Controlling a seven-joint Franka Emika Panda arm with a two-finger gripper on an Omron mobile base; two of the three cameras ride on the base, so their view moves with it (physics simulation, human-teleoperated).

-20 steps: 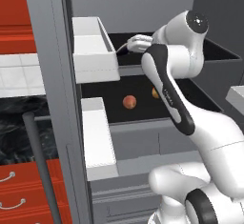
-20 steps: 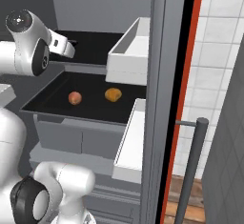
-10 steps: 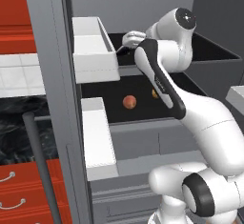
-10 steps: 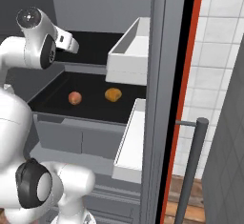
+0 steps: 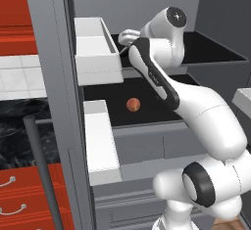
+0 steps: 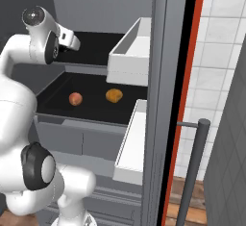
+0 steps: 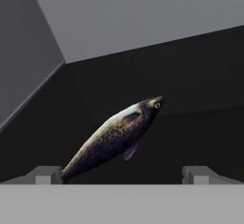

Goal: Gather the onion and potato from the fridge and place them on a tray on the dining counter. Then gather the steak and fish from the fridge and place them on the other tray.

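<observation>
Left base view: the fridge (image 5: 59, 77) is standing open, its grey door edge running down the left of the frame with two white door bins, an upper bin (image 5: 95, 53) and a lower bin (image 5: 100, 141), hanging on it. Neither bin's contents can be made out. The white arm is reaching up from the lower right and bending into the upper black shelf (image 5: 215, 48); the hand is tucked behind the upper bin. On the lower shelf (image 5: 147, 109) a round reddish onion (image 5: 133, 104) is sitting near the middle.

Right base view: the same lower shelf is holding two items well apart from the door, the onion (image 6: 75, 98) on the left and a tan potato (image 6: 114, 95) just to its right, not touching. The arm is extending over the upper shelf, above both. A long grey bar handle (image 6: 192, 172) is standing at the right, in front of white tiles.

Hand view: a fish (image 7: 112, 139) is lying on the dark upper shelf, slender, speckled brown-grey on the back with a paler belly, its head with a pale eye pointing up and right, its tail down toward the left fingertip. The gripper (image 7: 121, 174) is spread wide, its two tips flanking the bottom of the frame, and is holding nothing; the fish is lying between and beyond them.
</observation>
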